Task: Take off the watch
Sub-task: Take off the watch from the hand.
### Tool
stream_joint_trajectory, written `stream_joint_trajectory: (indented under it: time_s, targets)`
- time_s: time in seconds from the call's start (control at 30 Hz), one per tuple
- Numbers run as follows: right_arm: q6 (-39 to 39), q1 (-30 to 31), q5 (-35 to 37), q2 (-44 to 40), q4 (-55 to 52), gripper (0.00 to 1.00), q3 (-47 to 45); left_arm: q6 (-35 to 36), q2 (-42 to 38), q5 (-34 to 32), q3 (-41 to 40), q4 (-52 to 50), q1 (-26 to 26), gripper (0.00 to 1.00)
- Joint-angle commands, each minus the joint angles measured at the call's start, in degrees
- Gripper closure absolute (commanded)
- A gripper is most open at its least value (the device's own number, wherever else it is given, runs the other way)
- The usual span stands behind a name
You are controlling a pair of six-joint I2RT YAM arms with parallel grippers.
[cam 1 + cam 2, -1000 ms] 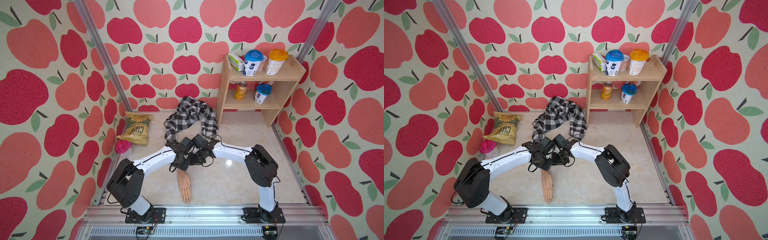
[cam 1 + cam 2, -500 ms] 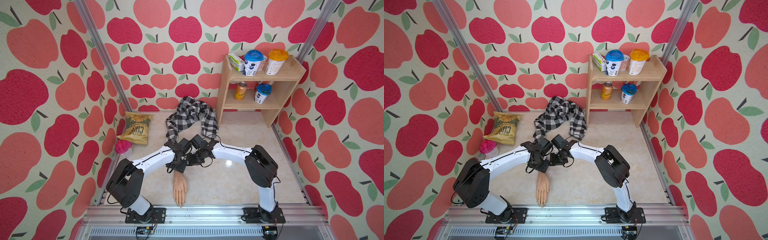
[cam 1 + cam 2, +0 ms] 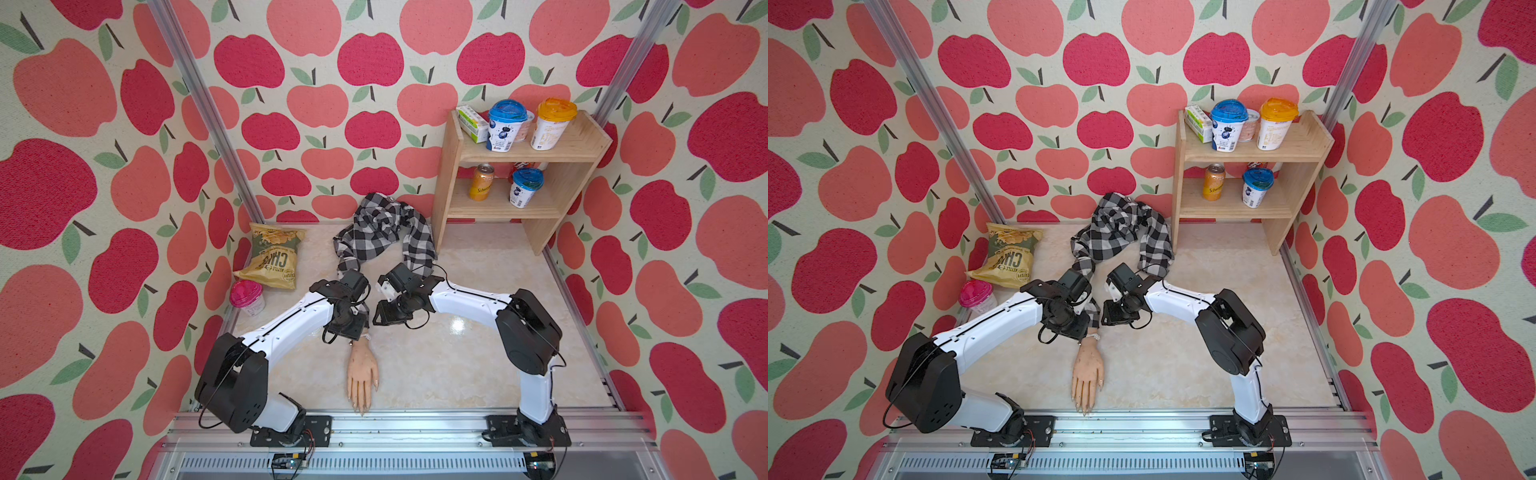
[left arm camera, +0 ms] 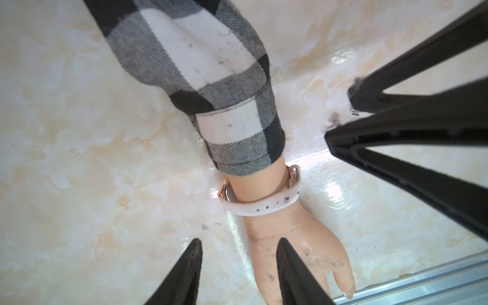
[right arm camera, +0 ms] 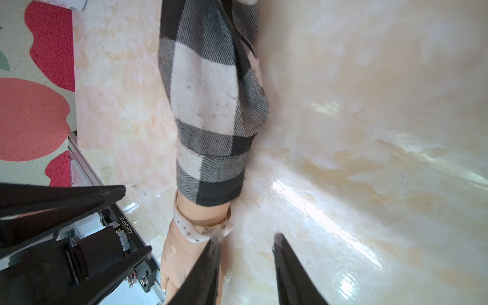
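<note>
The left gripper (image 4: 239, 245) hangs half open and empty, the watch (image 4: 264, 207) just past its tips. The right gripper (image 5: 244, 239), narrowly parted, holds nothing.

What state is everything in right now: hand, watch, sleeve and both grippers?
mannequin hand: lying on the table.
watch: fastened around its wrist, not off yet.
sleeve: cuff clear of the watch.
left gripper: open, empty.
right gripper: open, one fingertip near the buckle.
</note>
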Motion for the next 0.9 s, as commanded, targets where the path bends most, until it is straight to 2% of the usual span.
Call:
stream_joint_trajectory:
  time_s: [0.0,0.1,0.3,0.43,0.73,0.87]
  targets:
    - [-1.65,-0.57,-1.52,-2.46,0.14,0.63,-0.92,1.83,0.27,4.6,-0.8,-0.74,-0.41,0.49]
    - [-2.25,-0.66,-2.06,-2.49,-0.14,0.63,-0.31,2.17,2.07,4.95,-0.56,-0.53,-2.48,0.48]
    - [-2.38,-0.66,-2.37,-2.49,-0.14,0.63,-0.29,2.57,6.34,1.29,0.13,-0.27,-5.64,0.46]
    - [-2.3,-0.66,-2.45,-2.5,-0.14,0.63,-0.66,3.27,8.23,-1.38,0.84,0.94,-4.52,0.46]
    - [-2.65,-0.75,-1.88,-2.67,-0.58,0.63,-0.66,5.27,7.94,-0.8,2.32,2.47,-1.92,0.45]
    - [-2.74,-0.79,-1.92,-2.67,-0.62,0.63,-0.73,6.17,11.02,-1.58,3.22,2.71,-1.71,0.46]
